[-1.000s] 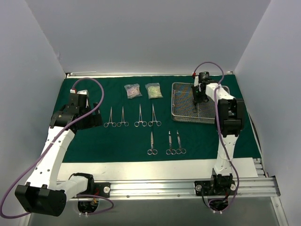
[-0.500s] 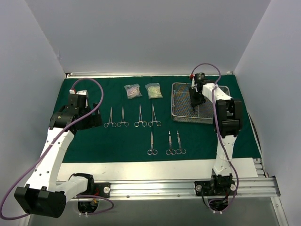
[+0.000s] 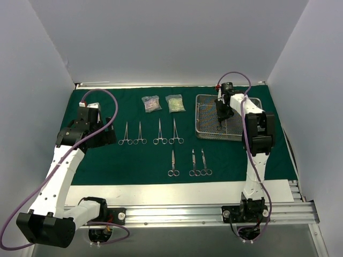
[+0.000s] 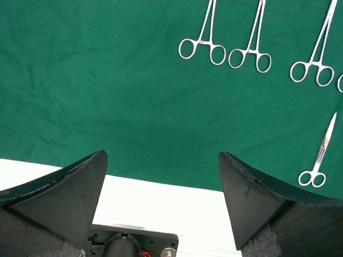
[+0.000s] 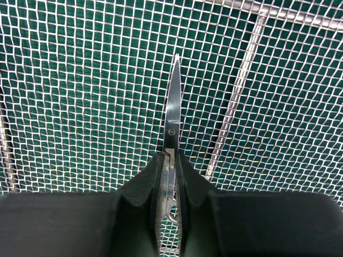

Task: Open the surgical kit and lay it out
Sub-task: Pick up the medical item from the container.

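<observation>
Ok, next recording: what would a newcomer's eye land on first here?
The dark green cloth spread flat, with seven steel instruments set out on it in two neat rows at the middle. Then the right gripper, shut on a pair of scissors inside the wire-mesh tray at the far right, while the left gripper hangs open over the cloth's left side.

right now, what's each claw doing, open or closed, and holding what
left claw: open, holding nothing, above the green cloth.
right claw: closed on the scissors, over the mesh tray.
</observation>
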`<state>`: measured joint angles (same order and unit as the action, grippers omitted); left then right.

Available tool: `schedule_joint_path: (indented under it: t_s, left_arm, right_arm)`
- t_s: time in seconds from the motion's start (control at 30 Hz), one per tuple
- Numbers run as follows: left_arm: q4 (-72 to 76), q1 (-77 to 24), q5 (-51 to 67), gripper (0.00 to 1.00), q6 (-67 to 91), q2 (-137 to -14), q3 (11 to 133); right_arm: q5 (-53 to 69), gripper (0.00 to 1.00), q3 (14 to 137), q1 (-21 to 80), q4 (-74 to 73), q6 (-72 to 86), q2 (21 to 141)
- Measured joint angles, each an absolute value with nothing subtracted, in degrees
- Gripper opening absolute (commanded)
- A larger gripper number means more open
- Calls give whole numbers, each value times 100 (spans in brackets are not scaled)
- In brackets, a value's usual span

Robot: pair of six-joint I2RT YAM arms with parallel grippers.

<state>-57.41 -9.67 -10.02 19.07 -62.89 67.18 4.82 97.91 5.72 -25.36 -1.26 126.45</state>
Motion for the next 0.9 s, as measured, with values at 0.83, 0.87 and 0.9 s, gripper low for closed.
schedule_joint_path:
  t_s: [0.83,0.87,0.9]
  left_arm:
    - [-5815,-967,-1004,94,1903,-6187,6755]
    - [-5817,-967,-1004,94,1903,-6187,6761]
    - [-5813,-967,-1004,94,1903,-6187,6766]
  right_arm:
    - [-137,0,10068,816,-3299,486,11179]
    - [-150,0,10068,895,-3334,567,11063]
    - [-172,0,10062,993,-3365,644,10945]
